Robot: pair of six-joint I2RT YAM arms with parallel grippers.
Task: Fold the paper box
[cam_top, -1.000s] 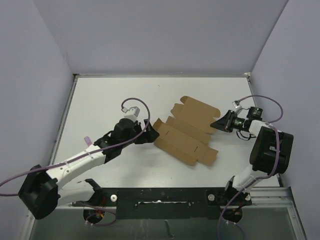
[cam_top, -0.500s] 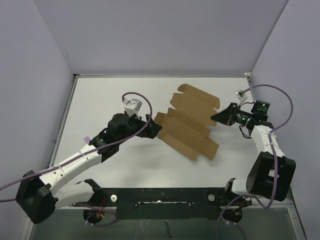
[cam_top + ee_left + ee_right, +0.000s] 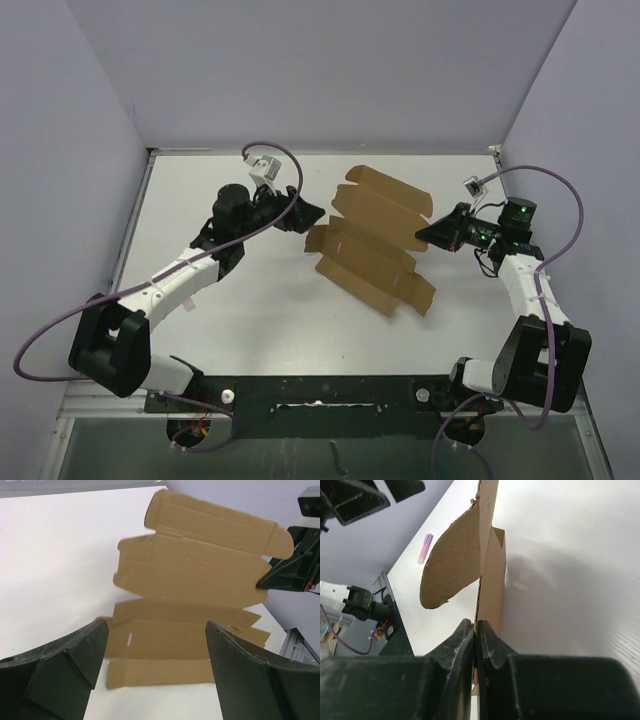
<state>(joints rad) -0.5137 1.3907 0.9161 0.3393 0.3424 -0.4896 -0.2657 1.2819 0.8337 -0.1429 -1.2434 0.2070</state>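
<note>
I'm seeing the box (image 3: 372, 245) lying mid-way across the table (image 3: 250, 320) as an unfolded sheet, right gripper (image 3: 425, 237) pinching its right edge and holding the far panels tipped up, left gripper (image 3: 305, 215) hovering spread just left, all folds remaining undone.

Middle: the paper box (image 3: 370, 250) lay spread wide and blocked the way across the worktop (image 3: 230, 320).
Left of box: the left end effector (image 3: 303, 215) sat just beside the box, fingers wide apart with nothing between them.
Right of box: the right end effector (image 3: 422, 237) pinched the box edge, so no room was there.
Far side: bare worktop ran from the box to the back wall (image 3: 320, 80).
Near side: bare worktop ran to the arm bases.
Small thing: a pink bit (image 3: 425, 548) lay on the worktop, well apart from the box.
</note>
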